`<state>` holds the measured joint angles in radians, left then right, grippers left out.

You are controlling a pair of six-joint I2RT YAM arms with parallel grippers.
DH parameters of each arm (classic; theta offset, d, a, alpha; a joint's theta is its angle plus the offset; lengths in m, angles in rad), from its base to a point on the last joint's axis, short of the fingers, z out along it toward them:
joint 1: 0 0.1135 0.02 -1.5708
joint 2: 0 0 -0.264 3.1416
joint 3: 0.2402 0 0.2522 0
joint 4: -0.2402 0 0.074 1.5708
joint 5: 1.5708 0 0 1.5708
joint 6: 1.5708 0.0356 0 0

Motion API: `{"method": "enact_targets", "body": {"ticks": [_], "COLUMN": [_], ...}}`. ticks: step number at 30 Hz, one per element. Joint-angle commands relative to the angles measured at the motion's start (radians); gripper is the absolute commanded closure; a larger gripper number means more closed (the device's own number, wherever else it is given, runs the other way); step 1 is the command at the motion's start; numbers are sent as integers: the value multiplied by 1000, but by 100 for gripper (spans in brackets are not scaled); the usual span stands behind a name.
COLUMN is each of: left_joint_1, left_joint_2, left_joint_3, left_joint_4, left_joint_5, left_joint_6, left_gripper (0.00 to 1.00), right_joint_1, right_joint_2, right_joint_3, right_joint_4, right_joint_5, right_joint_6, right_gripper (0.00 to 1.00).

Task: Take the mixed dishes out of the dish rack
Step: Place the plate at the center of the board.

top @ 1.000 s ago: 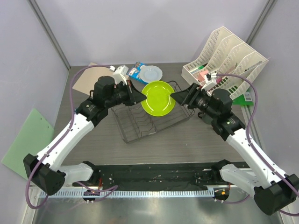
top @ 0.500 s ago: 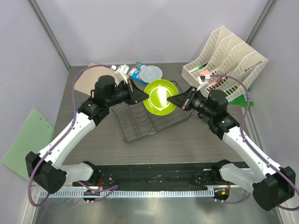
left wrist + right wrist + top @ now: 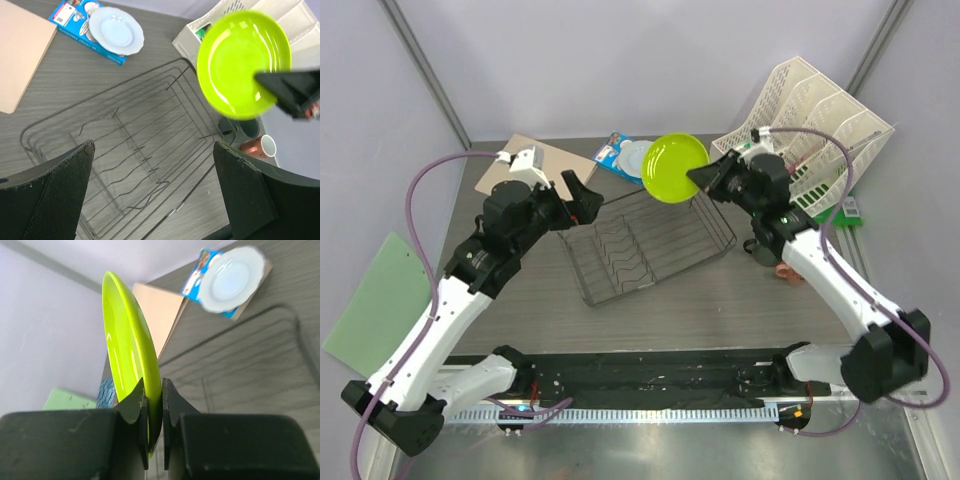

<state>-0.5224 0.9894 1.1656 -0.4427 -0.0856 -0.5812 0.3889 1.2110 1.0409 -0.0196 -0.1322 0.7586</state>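
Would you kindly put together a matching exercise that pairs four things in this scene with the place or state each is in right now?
Things:
1. lime-green plate
2. white plate
3. dish rack
4. left gripper

Places or states:
a. open, holding nothing
b. lying on the blue snack packet
c. clamped by its rim in the right gripper, lifted off the rack
d. standing on the table, no dishes in it

Pairs: 1-c, 2-b, 3-d, 4-a
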Motion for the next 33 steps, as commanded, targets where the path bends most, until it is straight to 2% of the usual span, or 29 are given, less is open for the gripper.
{"method": "enact_targets", "body": {"ticks": [1, 6, 7, 10, 14, 21, 24, 33], "left_joint_1": [1, 1, 1, 1, 1, 1, 1, 2], "left_joint_2": [-8, -11, -11, -3, 17, 66, 92, 147], "left_joint_3": [-69, -119, -133, -153, -170, -182, -187, -188], "left_joint_4": [-37, -27, -27, -24, -10, -2, 2, 15], "left_joint_5": [-20, 15, 18, 6, 10, 10, 32, 75], "left_joint_6": [1, -20, -20, -11, 10, 44, 38, 24], "left_gripper": [0, 0, 0, 0, 0, 0, 0, 0], "right_joint_1": [-45, -73, -84, -134, -168, -162, -159, -122], "right_joint_2": [227, 542, 646, 801, 1048, 1316, 1371, 1417], "right_joint_3": [198, 505, 546, 724, 893, 1301, 1373, 1363], "right_joint_4": [70, 105, 112, 89, 133, -20, -43, -54], "right_joint_5": [88, 65, 12, -145, -266, -336, -354, -389], "right_joint_6": [27, -42, -32, 28, 151, 196, 223, 226], "right_gripper": [99, 99, 99, 99, 99, 99, 99, 99]}}
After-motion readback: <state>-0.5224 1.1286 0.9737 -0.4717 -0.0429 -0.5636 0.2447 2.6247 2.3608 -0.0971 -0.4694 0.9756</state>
